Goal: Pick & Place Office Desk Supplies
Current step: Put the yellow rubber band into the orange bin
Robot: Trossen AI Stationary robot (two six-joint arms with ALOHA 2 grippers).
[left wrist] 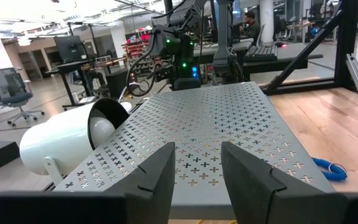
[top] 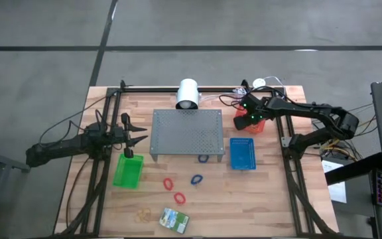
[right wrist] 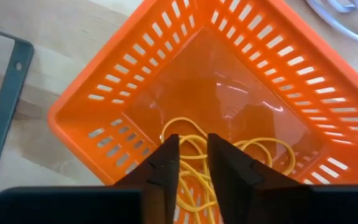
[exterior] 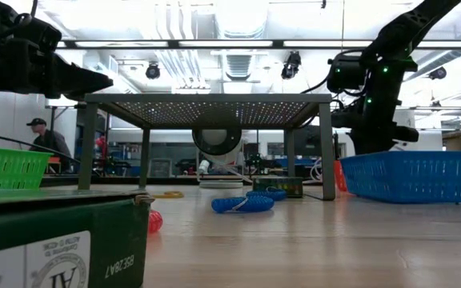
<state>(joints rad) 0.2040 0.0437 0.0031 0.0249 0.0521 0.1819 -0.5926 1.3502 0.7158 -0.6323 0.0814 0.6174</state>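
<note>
We start with the wooden plank tabletop (top: 270,199), where the grey perforated metal stand (top: 186,131) sits at the centre of the high view, likely as an obstacle that splits the sorting area. Around it the mesh plastic baskets wait as drop points: the green one (top: 128,170) at left, the blue one (top: 243,153) right of centre, and the red-orange one (right wrist: 241,87) at upper right.

Supplies not yet sorted lie toward the bottom of the high view: the green-and-yellow crayon box (top: 174,219) at bottom centre, thin tan rubber bands (top: 142,214) just left of it, two red loop bands (top: 174,190) above, and a blue loop band (top: 196,179) beside them, with another blue loop (top: 203,159) at the stand's lower edge.

The right end effector (right wrist: 192,163) hangs directly over the red-orange basket, its fingers parted by only a narrow gap. Thin yellow-orange rubber bands (right wrist: 229,158) lie on the basket floor beneath and between the fingers; we judge they are being let go there, though we cannot tell whether any strand is pinched.

The left end effector (left wrist: 197,171) waits at the left of the high view above the green basket, fingers partly spread and holding nothing.
</note>
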